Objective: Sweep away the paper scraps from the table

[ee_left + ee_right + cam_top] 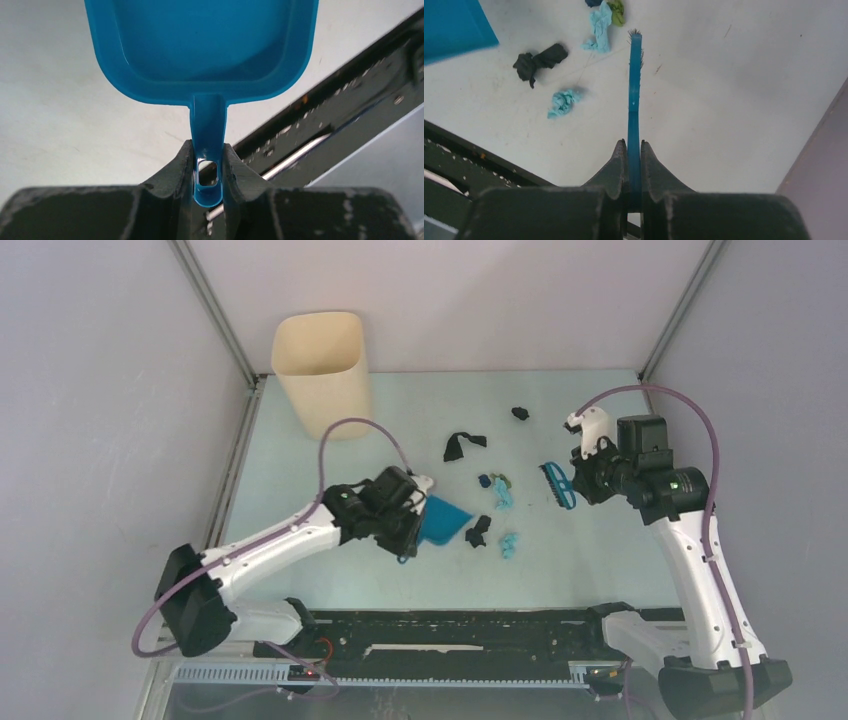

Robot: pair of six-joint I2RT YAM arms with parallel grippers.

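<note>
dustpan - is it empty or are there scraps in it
Empty as far as visible: the dustpan in the left claw shows a bare blue inside; the paper scraps lie on the table beside it.

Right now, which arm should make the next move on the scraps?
Right. The right gripper is shut on the brush, and most paper scraps lie between it and the dustpan. The left gripper only holds the dustpan by its handle, beside a black scrap.
</note>
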